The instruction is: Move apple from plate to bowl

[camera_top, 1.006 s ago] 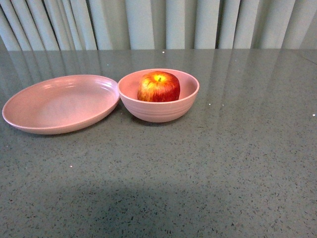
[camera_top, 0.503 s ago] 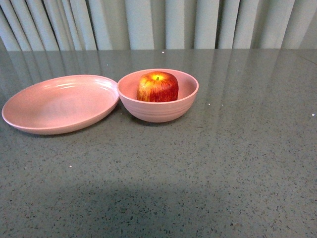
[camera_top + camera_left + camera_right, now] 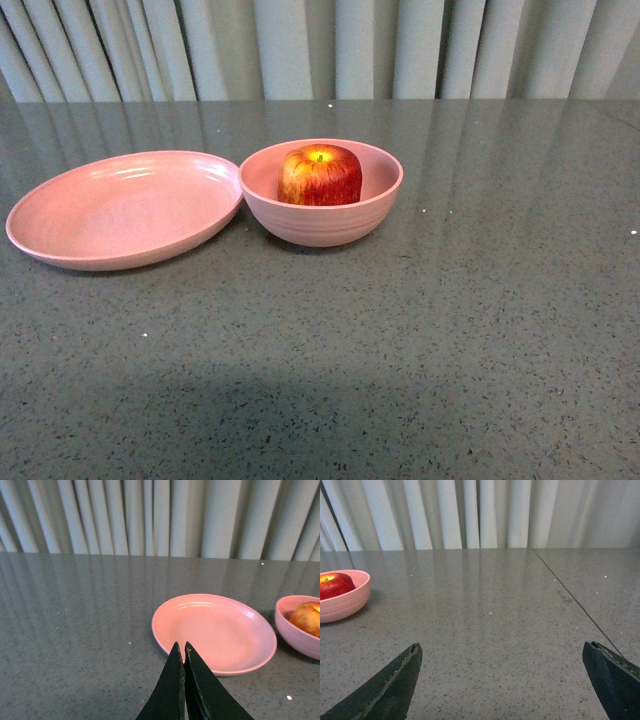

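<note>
Apple sits inside the bowl, stem dimple up, top rising just above the rim. Red skin with yellow streaks, yellow at the dimple.

Bowl stands upright on the grey speckled tabletop. Plate lies on the robot's left of the bowl, nothing on it; its near rim meets or almost meets the bowl's rim, contact not certain from the front view.

Pale pleated curtain runs behind the tabletop's far edge.

Neither arm shows in the front view.

Left wrist view: left end effector clenched, dark fingers pressed together with nothing between them, hanging short of the plate's near rim. Bowl and part of the apple at the frame's edge.

Right wrist view: right end effector released, fingers spread wide apart, nothing held, over bare tabletop. Bowl with apple well apart from it, off to one side. A thin seam line crosses the tabletop.
</note>
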